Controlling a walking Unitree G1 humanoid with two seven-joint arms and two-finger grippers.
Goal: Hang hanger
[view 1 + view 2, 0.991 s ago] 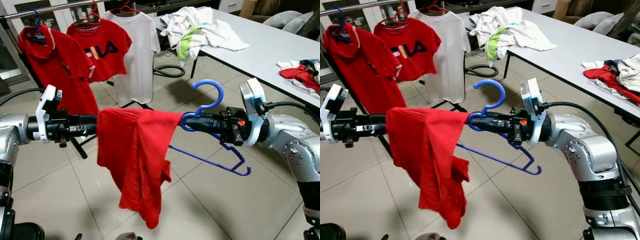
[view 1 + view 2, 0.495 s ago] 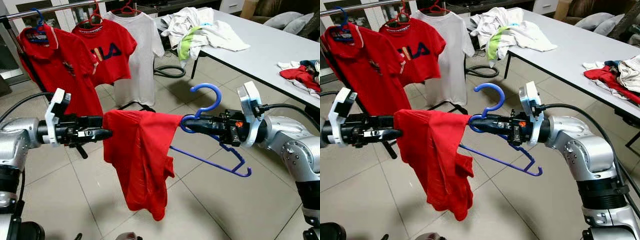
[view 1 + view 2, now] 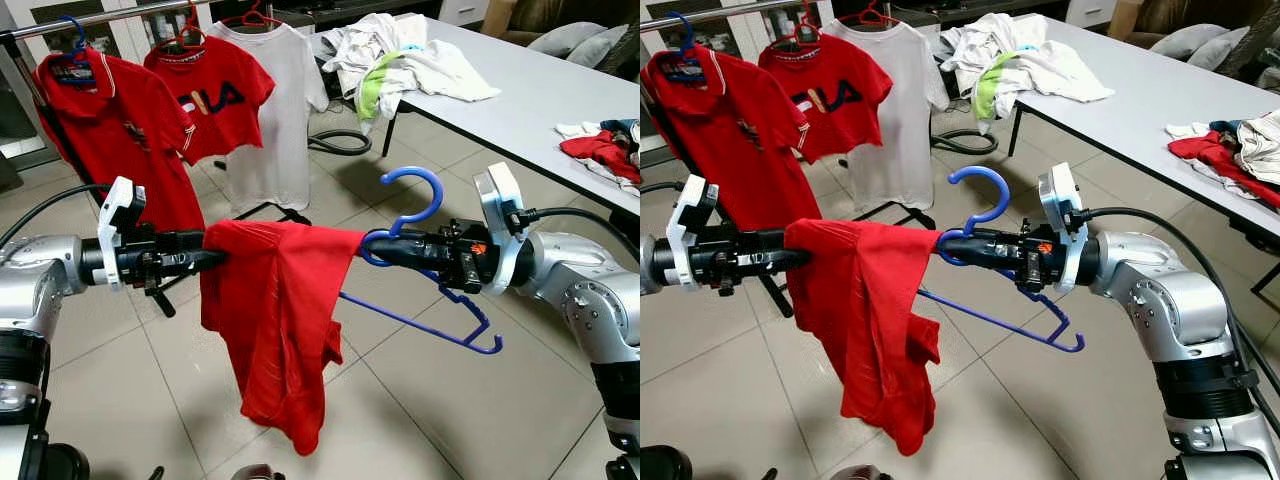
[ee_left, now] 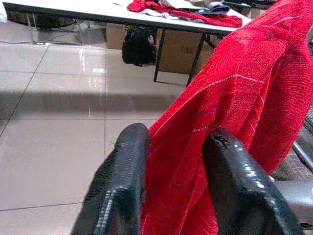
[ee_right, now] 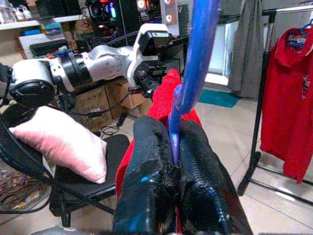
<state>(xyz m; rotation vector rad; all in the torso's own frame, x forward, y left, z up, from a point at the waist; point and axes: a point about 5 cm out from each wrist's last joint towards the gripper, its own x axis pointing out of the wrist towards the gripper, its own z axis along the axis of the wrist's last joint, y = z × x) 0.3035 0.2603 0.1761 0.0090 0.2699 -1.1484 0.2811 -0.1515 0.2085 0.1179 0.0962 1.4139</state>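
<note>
Since a moment ago the left claw point(image 3: 222, 257) has barely moved and still holds the near shoulder of the limp red cotton T-shirt point(image 3: 275, 330), and the cloth hangs much as before below it. Opposite, the right claw point(image 3: 368, 246) is clamped tight on the neck of the blue plastic hanger point(image 3: 415, 270), hook upward. Both silver arms reach level toward each other; dressing looks unfinished, with the steel clothes rail point(image 3: 100, 17) well beyond them.

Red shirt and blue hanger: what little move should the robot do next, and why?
Probably the left pincer should pull the shirt further along the hanger. The right pincer grips the hanger near its hook, but one arm is still bare and the shirt hangs bunched.
</note>
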